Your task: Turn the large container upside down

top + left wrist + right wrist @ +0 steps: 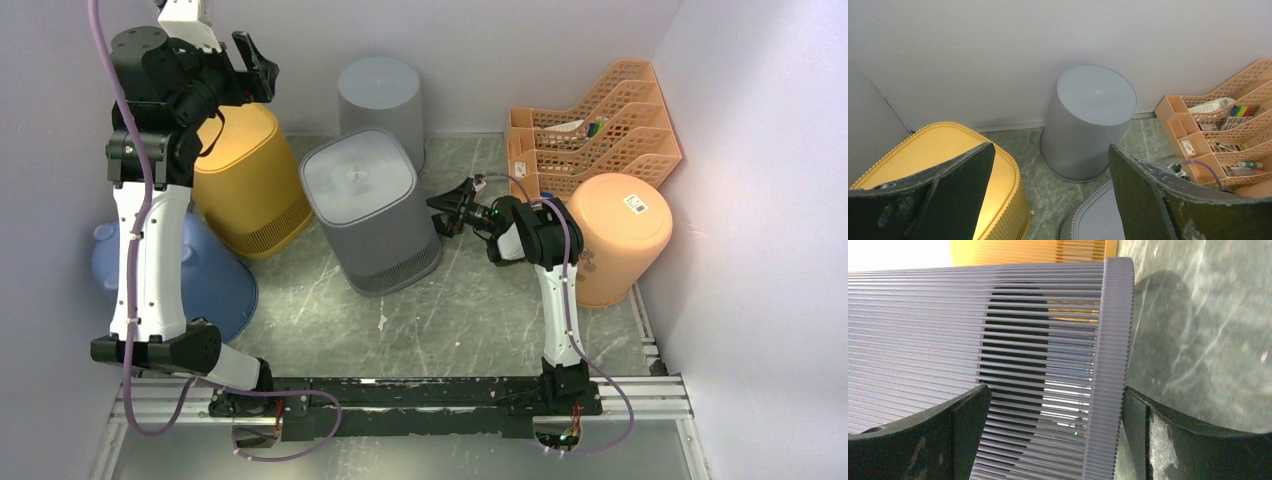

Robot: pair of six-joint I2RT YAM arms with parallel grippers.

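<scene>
Plastic by the look of it, the large grey container [370,205] stood in the middle of the bench [450,320], closed face up. It would likely be light and stiff but bulky, and its thick rim band [1108,365] seemed the soundest hold. The right claw [442,213] lay level at its right side, spread wide astride that band; contact could not be told. The left claw [255,65] hung high over the yellow bin [250,180], also wide.
</scene>
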